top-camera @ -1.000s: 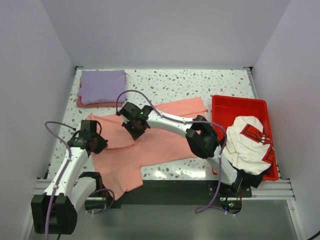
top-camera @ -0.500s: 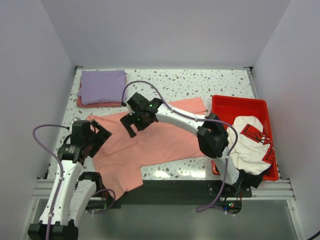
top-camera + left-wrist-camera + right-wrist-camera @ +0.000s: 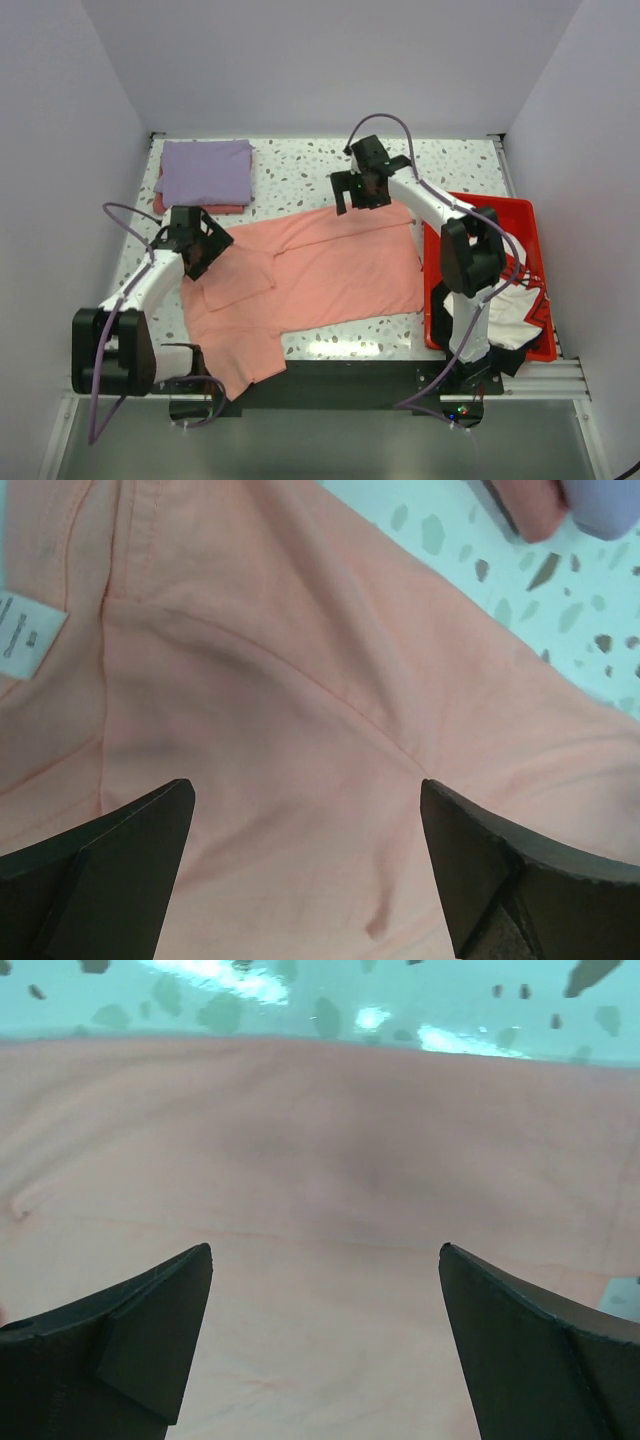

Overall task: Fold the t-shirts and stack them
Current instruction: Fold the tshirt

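On table (image 3: 320,165), salmon-pink t-shirt (image 3: 330,275) flat, long axis left-right.

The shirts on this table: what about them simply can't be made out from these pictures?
Top view: the folded shirt under the lavender shirt shows only a reddish edge; the lavender one covers the rest.
Top view: the right arm hides most of the white shirt in the red tray; its print cannot be read.
Left wrist view: the label on the salmon shirt is too blurred to read.
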### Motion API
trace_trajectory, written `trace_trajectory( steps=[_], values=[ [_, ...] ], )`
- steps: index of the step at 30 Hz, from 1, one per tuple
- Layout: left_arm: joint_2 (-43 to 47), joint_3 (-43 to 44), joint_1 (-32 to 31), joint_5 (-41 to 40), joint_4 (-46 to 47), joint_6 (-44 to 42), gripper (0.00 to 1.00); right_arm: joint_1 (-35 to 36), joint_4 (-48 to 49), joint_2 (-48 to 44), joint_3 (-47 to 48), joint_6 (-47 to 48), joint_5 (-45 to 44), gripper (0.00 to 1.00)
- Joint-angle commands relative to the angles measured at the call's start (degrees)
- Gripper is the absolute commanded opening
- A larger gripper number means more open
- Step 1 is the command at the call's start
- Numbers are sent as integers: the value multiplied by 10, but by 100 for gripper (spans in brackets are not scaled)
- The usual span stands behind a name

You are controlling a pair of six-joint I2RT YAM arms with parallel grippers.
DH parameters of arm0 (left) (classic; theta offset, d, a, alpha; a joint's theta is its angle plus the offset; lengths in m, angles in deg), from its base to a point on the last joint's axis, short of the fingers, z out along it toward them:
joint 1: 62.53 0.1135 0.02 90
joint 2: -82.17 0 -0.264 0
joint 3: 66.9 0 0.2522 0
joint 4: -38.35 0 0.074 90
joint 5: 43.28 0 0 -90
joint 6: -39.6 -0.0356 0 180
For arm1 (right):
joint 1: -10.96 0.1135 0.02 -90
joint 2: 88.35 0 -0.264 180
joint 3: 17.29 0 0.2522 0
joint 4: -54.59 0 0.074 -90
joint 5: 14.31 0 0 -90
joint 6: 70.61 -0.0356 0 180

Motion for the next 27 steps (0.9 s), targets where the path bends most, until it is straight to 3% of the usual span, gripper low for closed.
trace_trajectory(
  steps=[1,14,22,27],
  values=[
    [-63,24,10,-38,87,-31,100,-18,20,7,-9,25,-13,99],
    [-242,76,59,-35,145,-72,100,-45,60,87,-19,32,-12,99],
    [-282,136,78,-38,130,-96,100,-46,91,50,-85,-8,22,99],
    [-293,164,78,-34,126,-111,100,-45,80,63,-52,1,-18,99]
  ],
)
